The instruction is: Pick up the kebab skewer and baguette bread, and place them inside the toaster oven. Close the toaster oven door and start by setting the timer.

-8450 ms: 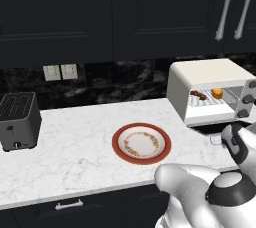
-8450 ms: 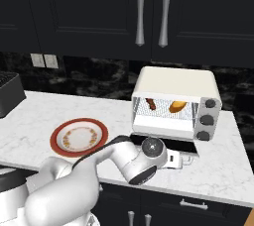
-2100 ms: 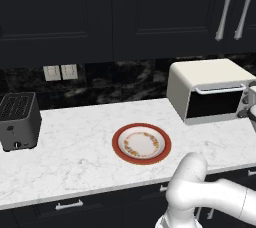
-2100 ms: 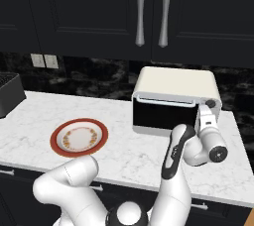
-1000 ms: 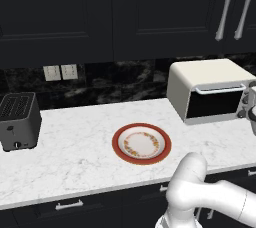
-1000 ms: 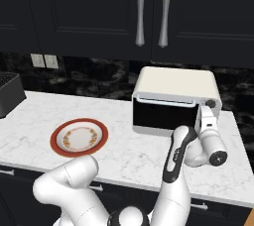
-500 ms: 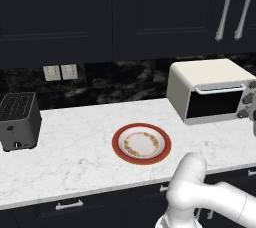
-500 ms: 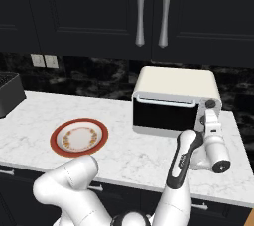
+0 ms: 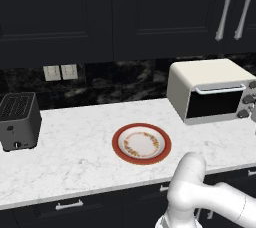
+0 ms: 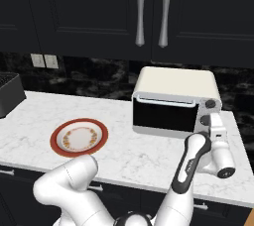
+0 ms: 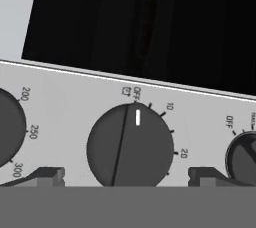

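Observation:
The cream-white toaster oven point(image 10: 173, 88) stands at the right of the counter, and its door point(image 10: 165, 114) of dark glass is shut. My gripper point(image 10: 212, 119) hovers right in front of the grey knobs on the oven's right side. In the hand view the middle knob point(image 11: 130, 144) has its white pointer near OFF, beside marks 10 and 20. My open gripper point(image 11: 129, 177) has one fingertip on each side of this knob, apart from it. The kebab skewer and the baguette bread are hidden from sight. The oven point(image 9: 210, 89) sits shut in the left base view too.
A red-rimmed plate point(image 9: 142, 143) with nothing on it lies mid-counter. A dark-grey slot toaster point(image 9: 19, 120) stands at the far left. Two more knobs point(image 11: 7, 127) point(image 11: 244, 159) flank the middle one. Black cabinets with silver handles point(image 10: 140, 12) hang above.
My hand has edged slightly closer to the oven's knob panel. The jaws stay open and the door stays shut.

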Robot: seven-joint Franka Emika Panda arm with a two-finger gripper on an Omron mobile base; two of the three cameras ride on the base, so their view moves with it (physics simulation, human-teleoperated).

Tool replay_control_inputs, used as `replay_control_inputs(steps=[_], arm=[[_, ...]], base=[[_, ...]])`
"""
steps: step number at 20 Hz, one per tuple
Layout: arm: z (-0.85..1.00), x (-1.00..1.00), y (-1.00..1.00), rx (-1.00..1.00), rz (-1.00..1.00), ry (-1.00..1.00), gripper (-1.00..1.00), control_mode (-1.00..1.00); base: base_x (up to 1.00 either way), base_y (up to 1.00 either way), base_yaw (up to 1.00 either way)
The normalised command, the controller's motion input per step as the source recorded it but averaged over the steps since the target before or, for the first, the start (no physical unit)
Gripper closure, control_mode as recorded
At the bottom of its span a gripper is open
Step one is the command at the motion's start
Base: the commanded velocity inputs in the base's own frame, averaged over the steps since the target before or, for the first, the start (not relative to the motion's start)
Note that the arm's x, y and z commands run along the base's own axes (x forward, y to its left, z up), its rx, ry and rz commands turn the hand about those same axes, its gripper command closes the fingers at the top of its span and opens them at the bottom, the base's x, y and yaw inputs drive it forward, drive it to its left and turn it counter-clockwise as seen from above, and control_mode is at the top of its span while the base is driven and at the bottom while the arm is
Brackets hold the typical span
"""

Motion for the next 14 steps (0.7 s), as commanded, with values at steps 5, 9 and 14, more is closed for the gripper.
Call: replay_control_inputs(steps=[5,9,14], arm=[[0.0,0.0,0.08,0.06,0.03,0.0,-1.0,-1.0],[0.1,0.0,0.31,0.03,0.04,0.0,-1.0,-1.0],[0.03,0.05,0.17,0.0,0.02,0.0,-1.0,-1.0]], base=[[0.0,0.0,0.0],[0.0,0.0,0.0],[0.0,0.0,0.0]])
